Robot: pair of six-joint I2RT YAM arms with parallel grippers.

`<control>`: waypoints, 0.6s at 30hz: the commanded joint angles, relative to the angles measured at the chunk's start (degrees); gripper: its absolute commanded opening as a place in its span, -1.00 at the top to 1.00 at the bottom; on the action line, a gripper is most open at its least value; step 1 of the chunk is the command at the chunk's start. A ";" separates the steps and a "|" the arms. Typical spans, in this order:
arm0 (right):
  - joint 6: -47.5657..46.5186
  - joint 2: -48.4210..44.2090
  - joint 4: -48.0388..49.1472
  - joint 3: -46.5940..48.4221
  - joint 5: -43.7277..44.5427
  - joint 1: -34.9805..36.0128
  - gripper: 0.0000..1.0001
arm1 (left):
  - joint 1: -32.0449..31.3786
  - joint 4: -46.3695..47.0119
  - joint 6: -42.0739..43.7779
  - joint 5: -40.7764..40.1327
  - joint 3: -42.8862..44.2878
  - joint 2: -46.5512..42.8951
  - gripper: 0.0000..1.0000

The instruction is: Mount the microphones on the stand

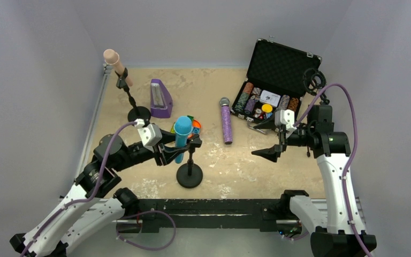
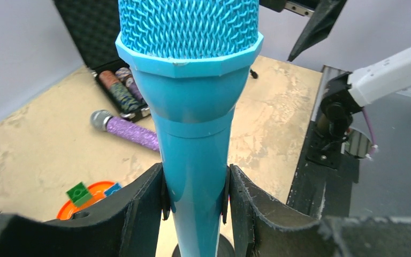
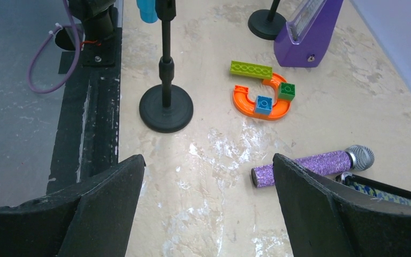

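Observation:
A light blue microphone (image 1: 182,133) stands upright, and my left gripper (image 1: 177,152) is shut on its body (image 2: 195,160), the pads pressing both sides. Its lower end (image 3: 147,9) sits right beside the top clip of the near black stand (image 1: 189,174); I cannot tell if it is seated. A pale pink-beige microphone (image 1: 116,65) sits tilted in the back-left stand (image 1: 138,113). The glittery purple microphone (image 1: 226,122) lies flat mid-table, also in the right wrist view (image 3: 305,166). My right gripper (image 1: 265,139) is wide open and empty above the table, near the purple microphone's tail end.
A purple metronome (image 1: 160,99) stands behind the near stand. An orange ring with toy bricks (image 3: 262,99) lies beside it. An open black case of poker chips (image 1: 270,99) stands at the back right, with a black ring mount (image 1: 314,80) beside it. Walls close the table's sides.

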 commanded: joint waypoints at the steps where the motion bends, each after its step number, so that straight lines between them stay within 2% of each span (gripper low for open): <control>1: -0.70 0.35 -0.68 1.81 -2.32 -0.24 -0.86 | 0.53 -1.48 1.22 -9.25 -0.53 -3.30 1.00; 18: -0.82 0.68 -0.68 1.63 -2.32 -0.24 -0.86 | 0.55 -10.76 1.38 -25.67 -0.90 -7.98 0.99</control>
